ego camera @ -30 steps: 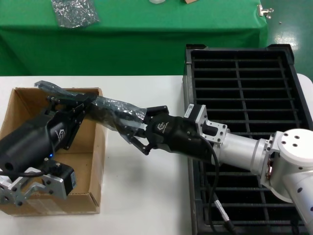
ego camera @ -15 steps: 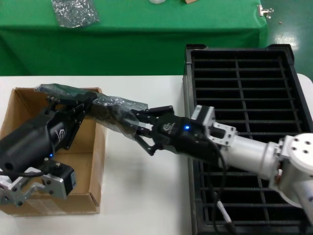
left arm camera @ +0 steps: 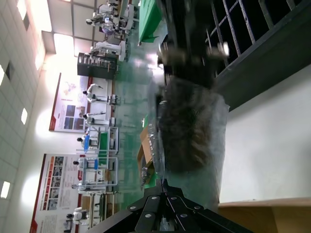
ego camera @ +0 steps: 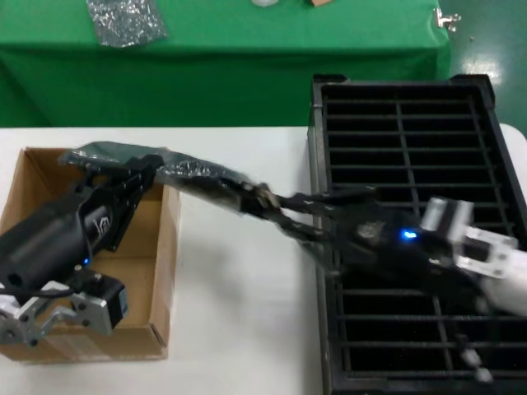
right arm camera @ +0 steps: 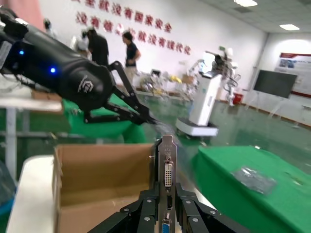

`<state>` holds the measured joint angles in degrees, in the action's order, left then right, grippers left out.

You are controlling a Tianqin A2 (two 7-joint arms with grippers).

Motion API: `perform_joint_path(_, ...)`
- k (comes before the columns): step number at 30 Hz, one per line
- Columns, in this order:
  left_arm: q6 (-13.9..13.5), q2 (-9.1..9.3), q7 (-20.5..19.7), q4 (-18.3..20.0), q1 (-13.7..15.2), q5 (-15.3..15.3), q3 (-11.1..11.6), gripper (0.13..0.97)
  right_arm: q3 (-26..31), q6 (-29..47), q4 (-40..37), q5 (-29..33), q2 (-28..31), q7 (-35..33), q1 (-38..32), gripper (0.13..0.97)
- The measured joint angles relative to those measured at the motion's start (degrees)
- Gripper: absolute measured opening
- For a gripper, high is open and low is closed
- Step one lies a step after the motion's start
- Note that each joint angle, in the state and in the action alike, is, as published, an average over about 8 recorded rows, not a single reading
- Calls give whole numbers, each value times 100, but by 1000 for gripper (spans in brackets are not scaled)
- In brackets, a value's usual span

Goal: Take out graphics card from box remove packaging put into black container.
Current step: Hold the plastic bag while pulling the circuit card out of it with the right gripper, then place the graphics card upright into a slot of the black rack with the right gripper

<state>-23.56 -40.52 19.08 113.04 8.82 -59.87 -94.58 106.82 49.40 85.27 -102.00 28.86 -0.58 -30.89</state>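
Over the brown box [ego camera: 33, 177], my left gripper [ego camera: 151, 167] is shut on the end of the translucent packaging [ego camera: 193, 170]. In the left wrist view the same left gripper [left arm camera: 165, 183] pinches the packaging [left arm camera: 214, 160], with the dark graphics card [left arm camera: 187, 126] still partly inside. My right gripper [ego camera: 276, 210] is shut on the graphics card [ego camera: 235, 191] beside the black container [ego camera: 314, 148]. From the right wrist camera, that right gripper [right arm camera: 167, 187] clamps the silver bracket [right arm camera: 166, 160] with its blue port.
A green-covered table [ego camera: 247, 58] stands behind, with a small lumpy silvery bag [ego camera: 123, 20] on it. Between box and container lies the white tabletop [ego camera: 239, 313]. The right forearm hangs over the container's near slots.
My right gripper has moved right toward the container, drawing the card partly out of the bag. The left gripper stays over the box holding the bag.
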Motion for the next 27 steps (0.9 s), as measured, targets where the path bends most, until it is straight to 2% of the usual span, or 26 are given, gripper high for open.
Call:
perform_joint_path(6,0,0,0,0,0,0,0,139,-444,-324,1038,162,900,527,649,187)
perform_joint_path(14,0,0,0,0,0,0,0,139,-1481,-1100,2115,544,1924,1256,1797,187)
perform_joint_path(20,0,0,0,0,0,0,0,139,-2075,-1614,2558,817,2267,1583,2494,187)
perform_joint_path(27,0,0,0,0,0,0,0,139,-2172,-1843,2681,887,2329,1626,2760,187)
